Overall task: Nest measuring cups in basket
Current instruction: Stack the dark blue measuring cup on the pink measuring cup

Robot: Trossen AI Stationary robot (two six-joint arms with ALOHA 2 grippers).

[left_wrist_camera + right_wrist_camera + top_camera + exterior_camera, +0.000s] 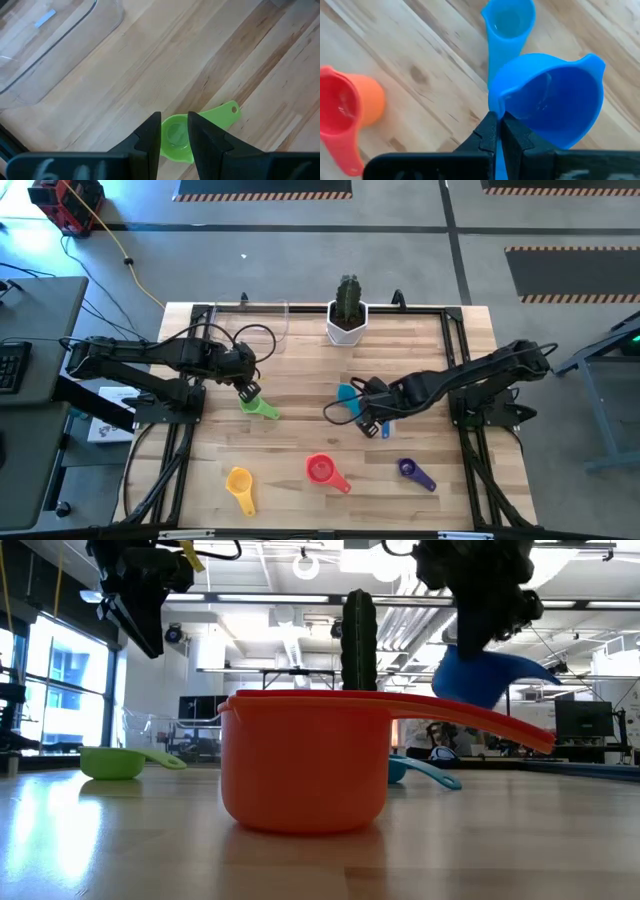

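Cups lie scattered and the work starts on the left, where the left gripper [250,391] hangs high above the green cup [261,408], its fingers apart and holding nothing, the bowl showing between them in the wrist view. Behind it, at the table's far edge, the clear basket [262,310] looks bare inside; no cup shows in it. Near the front edge lie the yellow cup [240,485], then the red cup sitting inside the orange cup [322,469], one pair already nested but outside the basket. Moving right, the cactus pot [347,323] stands at the back, and the right gripper [498,131] is clamped on the rim of the blue cup [552,100] and holds it clear of the wood, with the teal cup [506,31] just below it. The purple cup [415,472] lies furthest right. These look like light, stiff, smooth plastic, likely to slide or tip, so a pinch on the rim or the flat handle seems best.
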